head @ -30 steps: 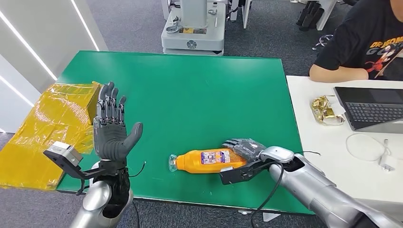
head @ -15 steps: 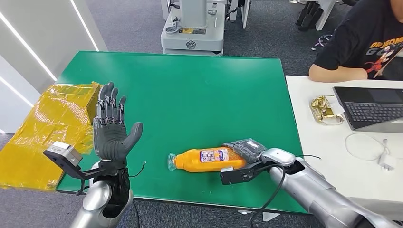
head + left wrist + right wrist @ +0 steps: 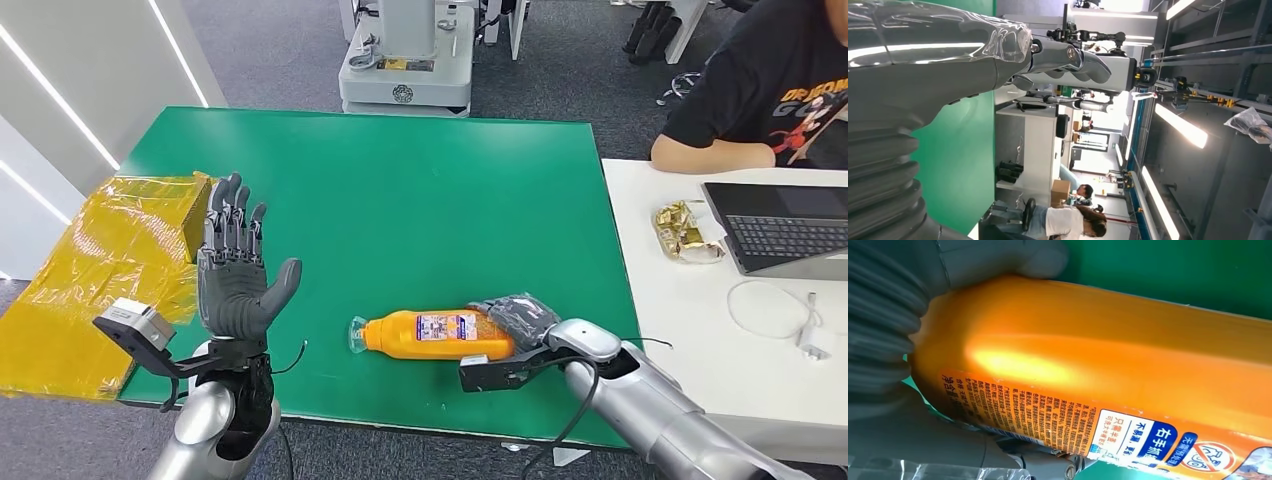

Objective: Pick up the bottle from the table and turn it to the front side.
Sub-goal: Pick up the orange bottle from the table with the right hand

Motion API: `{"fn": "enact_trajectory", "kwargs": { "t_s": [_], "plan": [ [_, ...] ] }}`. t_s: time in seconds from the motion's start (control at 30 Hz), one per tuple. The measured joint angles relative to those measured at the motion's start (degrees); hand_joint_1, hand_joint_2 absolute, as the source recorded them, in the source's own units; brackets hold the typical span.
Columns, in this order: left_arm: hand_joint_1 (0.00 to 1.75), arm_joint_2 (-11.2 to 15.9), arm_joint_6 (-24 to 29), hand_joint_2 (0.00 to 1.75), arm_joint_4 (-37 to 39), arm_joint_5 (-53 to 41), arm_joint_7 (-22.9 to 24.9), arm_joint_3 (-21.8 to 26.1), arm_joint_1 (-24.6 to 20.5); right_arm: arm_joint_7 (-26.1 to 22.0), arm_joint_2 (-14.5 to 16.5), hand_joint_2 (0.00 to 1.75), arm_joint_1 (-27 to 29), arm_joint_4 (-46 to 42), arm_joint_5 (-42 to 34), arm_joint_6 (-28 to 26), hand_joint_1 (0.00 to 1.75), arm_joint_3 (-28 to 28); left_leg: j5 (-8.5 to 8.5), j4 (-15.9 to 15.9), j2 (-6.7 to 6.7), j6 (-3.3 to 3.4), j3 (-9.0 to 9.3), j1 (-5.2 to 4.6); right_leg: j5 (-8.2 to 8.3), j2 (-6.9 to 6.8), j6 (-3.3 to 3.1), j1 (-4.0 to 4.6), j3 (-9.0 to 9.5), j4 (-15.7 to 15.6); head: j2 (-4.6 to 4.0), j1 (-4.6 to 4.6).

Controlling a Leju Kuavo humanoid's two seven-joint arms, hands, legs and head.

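On green worktop (image 3: 420,190), near front edge: orange bottle (image 3: 432,335) lying flat, base gripped by R hand (image 3: 520,312); L hand (image 3: 234,275) raised, fingers spread, holding nothing.

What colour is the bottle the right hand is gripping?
Orange, with a printed label; the bottle shows best in the right wrist view, held by the right hand.

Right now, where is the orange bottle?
In the head view the orange bottle lies on its side near the green table's front edge, its base gripped by the right hand.
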Motion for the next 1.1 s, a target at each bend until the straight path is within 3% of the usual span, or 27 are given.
{"fn": "enact_trajectory", "kwargs": {
  "t_s": [0.3, 0.43, 0.77, 1.1],
  "plan": [
    [0.00, -0.29, 1.01, 1.75, -0.78, -2.00, 0.58, 0.00, 1.48, 3.14, 0.48, 1.75, 6.77, -8.56, -3.83, -15.71, 1.75, -9.06, -0.01, -0.01, -0.09, 0.00, -0.05, 0.00, -0.02, -0.09, 0.00, 0.00, -0.02, -0.01, 0.00, 0.00],
    [0.00, -0.36, 1.21, 1.75, -0.78, -2.04, 0.68, 0.00, 1.48, 2.79, 0.57, 1.75, 10.53, -14.05, -4.87, -19.19, 1.75, -13.46, -0.01, -0.01, -0.09, 0.00, -0.06, 0.00, -0.02, -0.10, 0.01, 0.00, -0.02, -0.01, 0.00, 0.00],
    [0.00, -1.19, 1.24, 1.75, -0.78, 0.13, 1.77, -0.47, 0.73, -2.95, 2.48, 1.75, 23.02, -27.39, -11.38, -32.01, 1.75, -21.77, -0.02, -0.01, -0.11, 0.00, -0.08, 0.00, -0.03, -0.12, 0.01, 0.00, -0.04, -0.02, 0.00, 0.01],
    [0.00, -2.48, -1.95, 1.75, -0.50, 4.47, 5.55, -2.75, -1.67, -4.09, 5.86, 1.75, 32.52, -39.50, -9.20, -37.21, 1.75, -26.25, -0.02, -0.02, -0.07, 0.00, -0.11, 0.00, -0.03, -0.09, 0.02, 0.00, -0.10, -0.02, 0.00, 0.00]
  ]
}}
